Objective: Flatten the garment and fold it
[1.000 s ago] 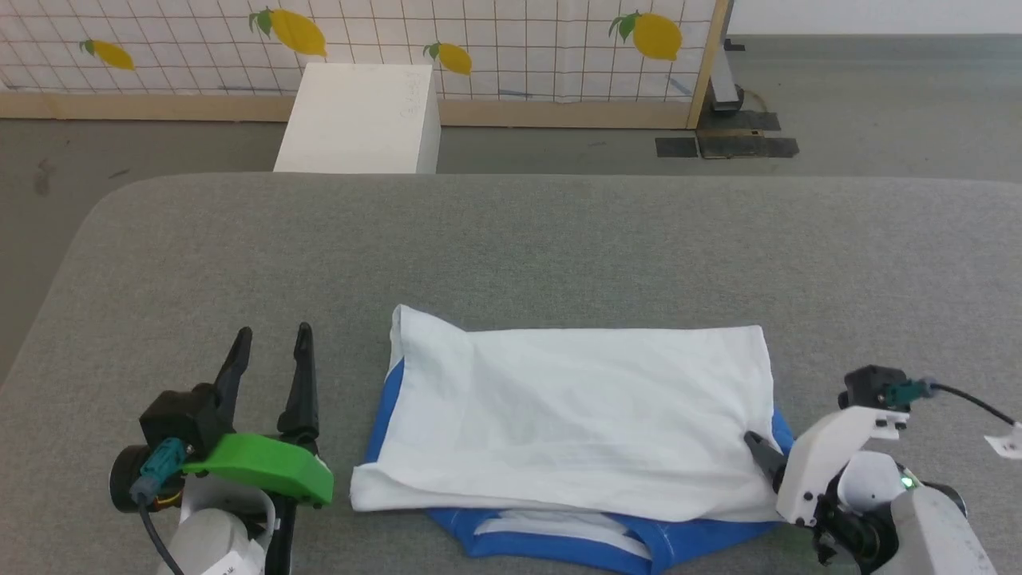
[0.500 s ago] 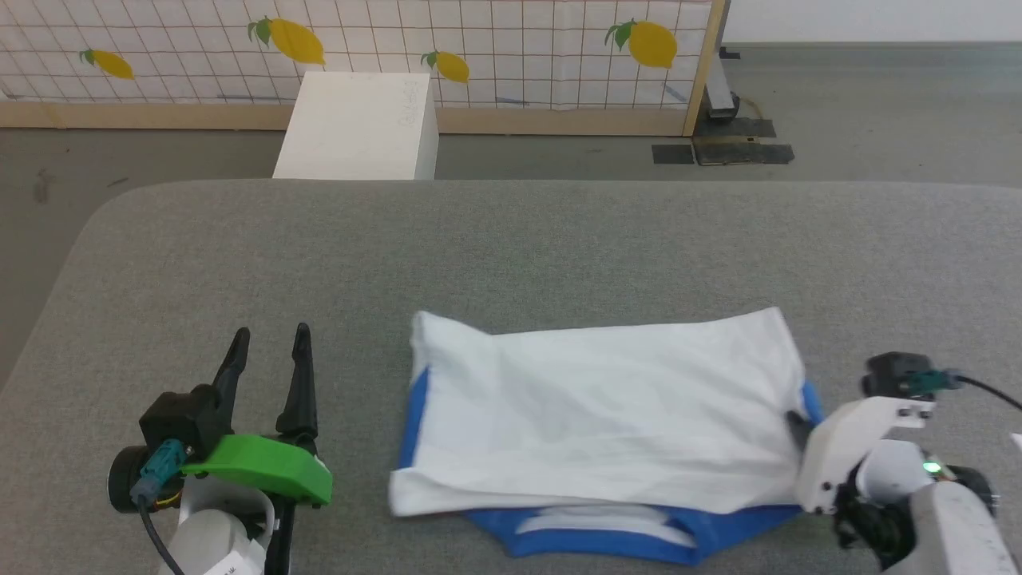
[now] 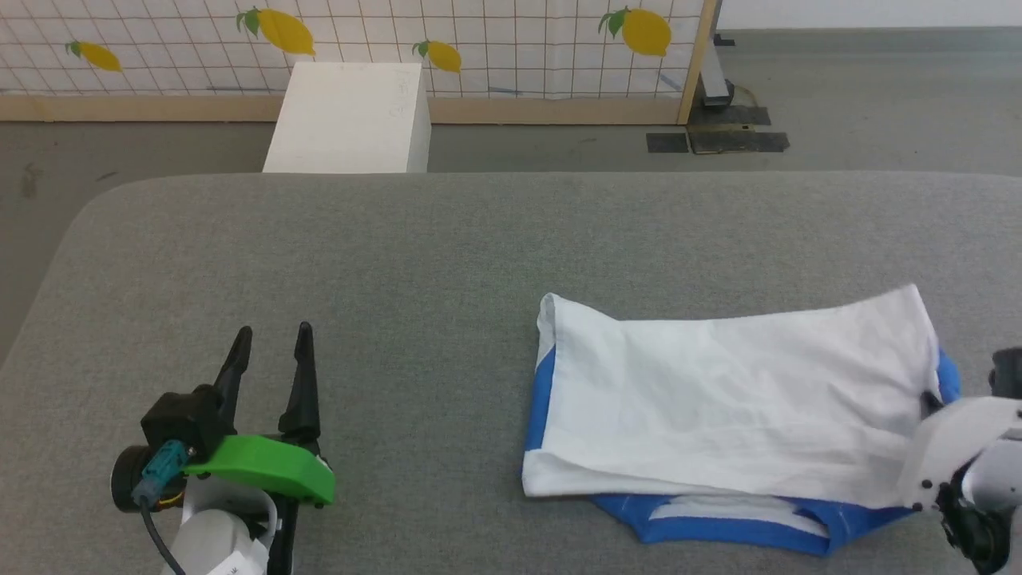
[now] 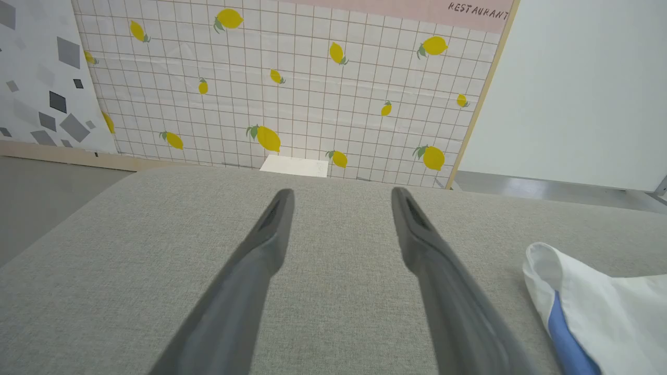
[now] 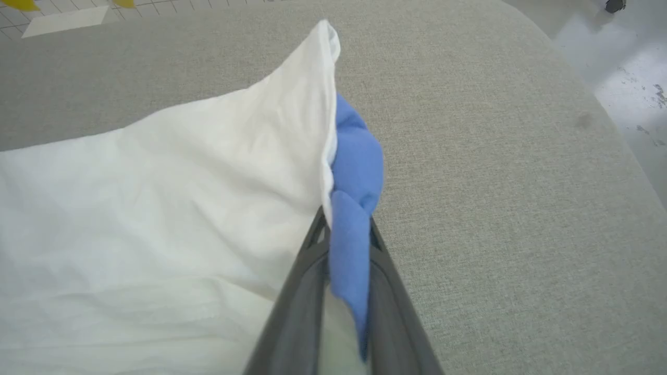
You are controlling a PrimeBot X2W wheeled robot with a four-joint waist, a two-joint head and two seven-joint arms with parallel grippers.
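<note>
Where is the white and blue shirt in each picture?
Head view: shirt lies lower right on the grey table.
Left wrist view: shirt corner at the bottom right.
Right wrist view: shirt covers the left half, blue part mid-picture.
Shared landmark: the white box beyond the table.

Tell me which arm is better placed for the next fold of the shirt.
The right. The right gripper is shut on the blue sleeve at the right edge of the shirt, so it can likely fold from there. The left gripper stands open over the grey table, apart from the shirt.

Garment farther to the right
</note>
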